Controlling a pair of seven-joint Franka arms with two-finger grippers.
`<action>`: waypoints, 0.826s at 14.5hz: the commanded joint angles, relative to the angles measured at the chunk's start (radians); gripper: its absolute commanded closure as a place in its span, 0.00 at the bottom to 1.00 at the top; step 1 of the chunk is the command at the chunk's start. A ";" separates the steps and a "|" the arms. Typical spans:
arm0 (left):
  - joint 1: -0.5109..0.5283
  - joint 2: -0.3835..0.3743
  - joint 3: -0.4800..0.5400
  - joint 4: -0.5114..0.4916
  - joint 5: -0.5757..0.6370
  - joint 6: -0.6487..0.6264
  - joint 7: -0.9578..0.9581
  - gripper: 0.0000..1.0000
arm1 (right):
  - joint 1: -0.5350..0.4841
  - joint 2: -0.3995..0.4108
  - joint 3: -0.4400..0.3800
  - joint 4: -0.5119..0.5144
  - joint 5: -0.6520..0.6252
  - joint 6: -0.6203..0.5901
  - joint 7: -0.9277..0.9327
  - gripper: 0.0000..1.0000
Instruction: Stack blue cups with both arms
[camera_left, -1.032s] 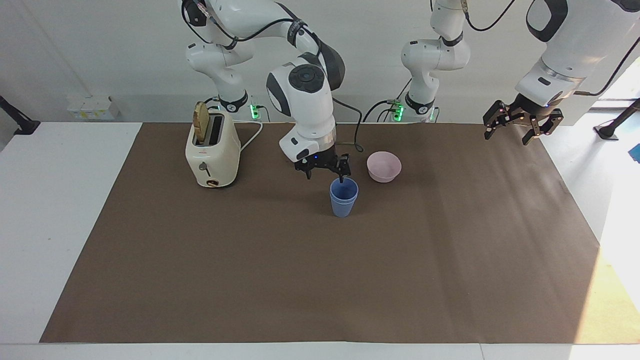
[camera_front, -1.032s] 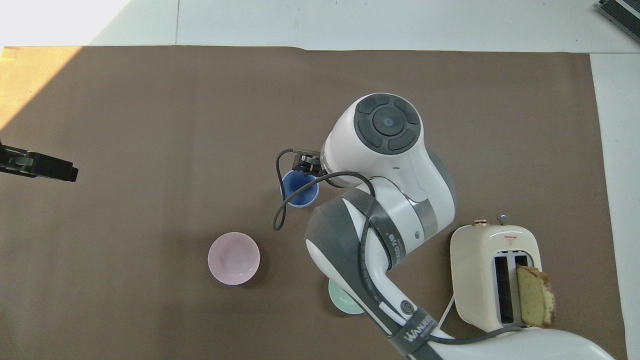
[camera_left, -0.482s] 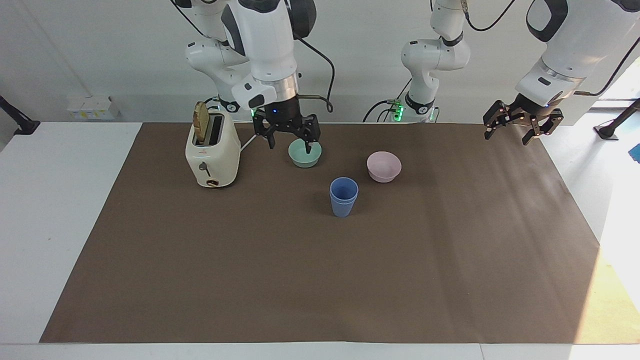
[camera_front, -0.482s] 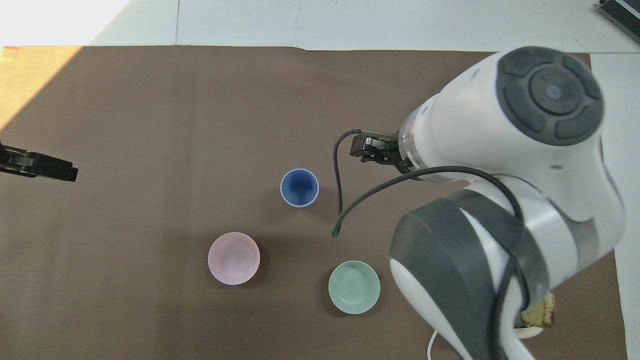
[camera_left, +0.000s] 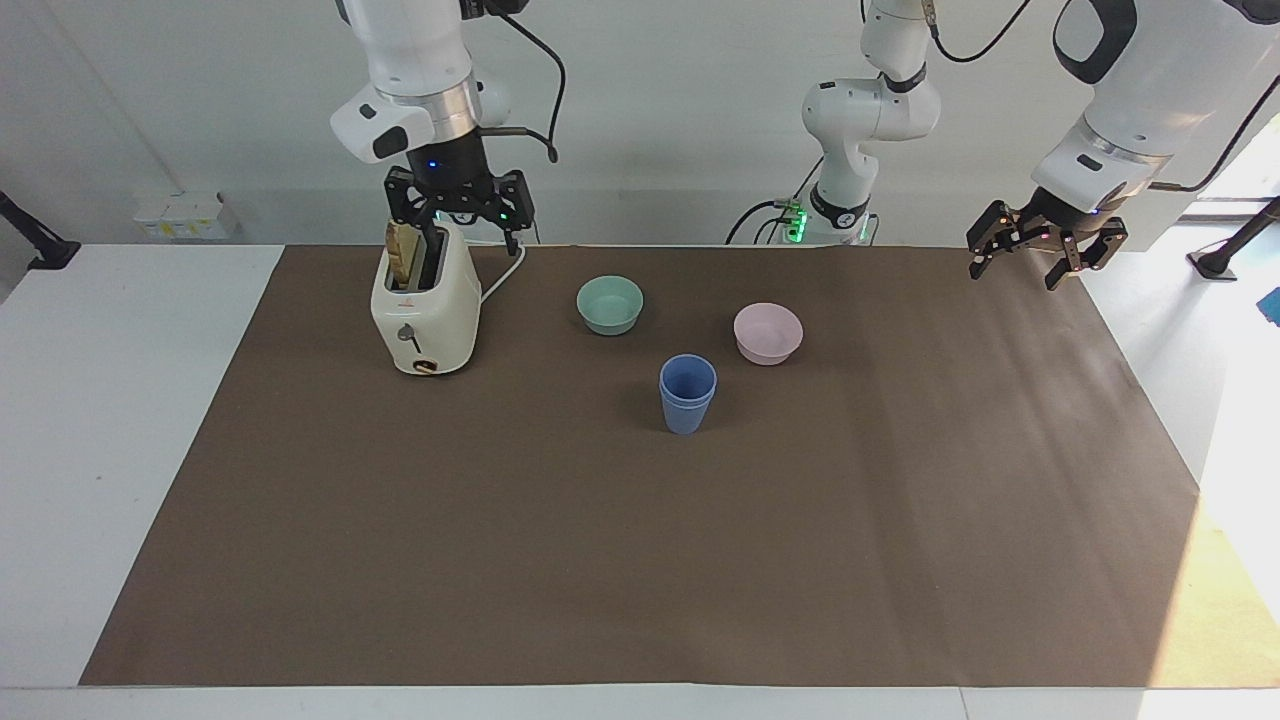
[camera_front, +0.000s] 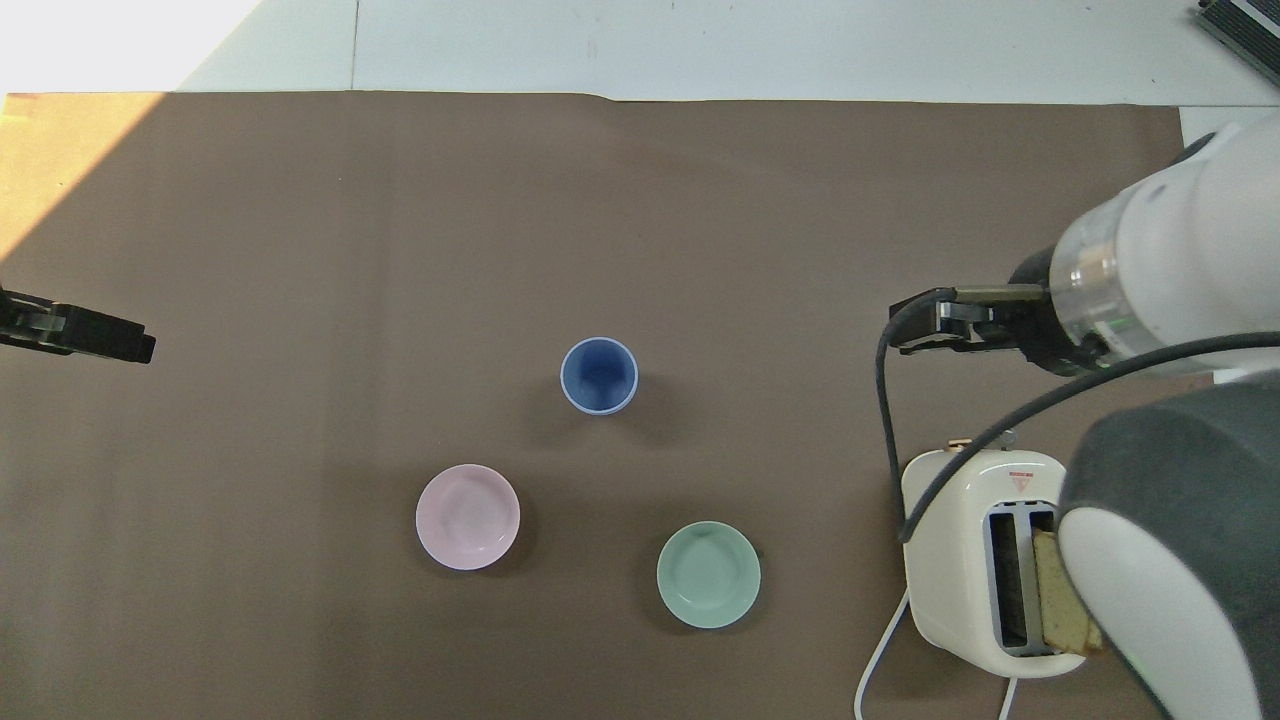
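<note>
Blue cups already nested, one inside the other, a double rim showing in the facing view; stack standing free on the table, farther from the robots than the pink bowl and the teal bowl, roughly midway between the two arms' ends. Judged complete as to stacking; nothing left but clearing the arms, by this reading. Long axis upright, mouth opening upward, narrow base down; no tilt seen. Right tool raised over the mat beside the toaster, fingers spread, carrying nothing. Left tool hanging over the mat's edge at the left arm's end, waiting, fingers apart and empty.
</note>
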 joint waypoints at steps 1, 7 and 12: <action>-0.002 -0.018 0.001 -0.015 0.006 0.000 -0.002 0.00 | -0.077 -0.008 0.014 -0.028 0.011 -0.003 -0.127 0.00; -0.002 -0.020 0.001 -0.017 0.006 0.000 0.000 0.00 | -0.159 -0.031 0.012 -0.084 0.026 0.052 -0.257 0.00; -0.002 -0.020 -0.001 -0.017 0.006 0.000 0.000 0.00 | -0.163 -0.031 0.012 -0.089 0.025 0.069 -0.257 0.00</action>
